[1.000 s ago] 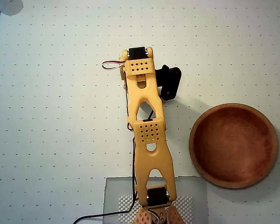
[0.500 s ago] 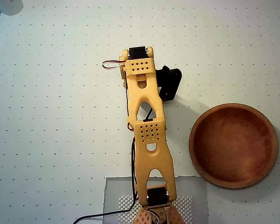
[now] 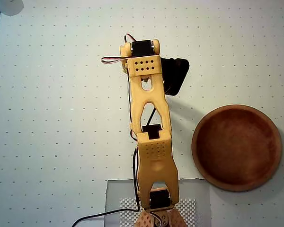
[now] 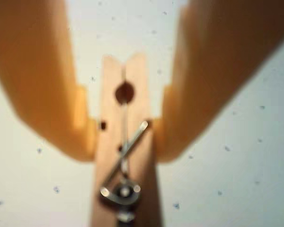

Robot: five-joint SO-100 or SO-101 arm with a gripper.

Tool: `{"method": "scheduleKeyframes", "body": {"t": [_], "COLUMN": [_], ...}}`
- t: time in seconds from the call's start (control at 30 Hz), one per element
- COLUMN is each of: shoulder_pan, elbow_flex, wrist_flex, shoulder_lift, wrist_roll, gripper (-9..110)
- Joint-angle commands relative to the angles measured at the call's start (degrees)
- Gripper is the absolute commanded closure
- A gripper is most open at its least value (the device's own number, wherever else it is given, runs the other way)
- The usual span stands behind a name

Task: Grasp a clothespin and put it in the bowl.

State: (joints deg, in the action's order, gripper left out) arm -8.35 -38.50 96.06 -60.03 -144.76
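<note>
In the wrist view the light-tan wooden clothespin with its metal coil spring stands between my two orange fingers, which press on both its sides. My gripper is shut on the clothespin over the white dotted table. In the overhead view the arm reaches toward the top of the picture. Its wrist hides the gripper and the clothespin. The round reddish-brown wooden bowl sits empty at the right, well apart from the wrist.
The black wrist camera sticks out to the right of the wrist. The arm's base stands on a grey mat at the bottom edge. A pale round object lies in the top left corner.
</note>
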Motion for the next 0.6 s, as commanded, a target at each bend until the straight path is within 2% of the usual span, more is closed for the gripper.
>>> {"method": "scheduleKeyframes", "body": {"t": [0.0,0.23,0.43,0.57], "shoulder_pan": [-0.97,-0.88,-0.53,3.96], "elbow_flex": [-1.93,-12.13,-27.25,-37.71], "wrist_flex": [0.09,0.09,0.18,-0.44], "shoulder_lift": [-15.47,-31.11,-47.37,-55.81], "wrist_roll": [1.58,10.55,17.67,22.41], "gripper": [105,105,105,105]}}
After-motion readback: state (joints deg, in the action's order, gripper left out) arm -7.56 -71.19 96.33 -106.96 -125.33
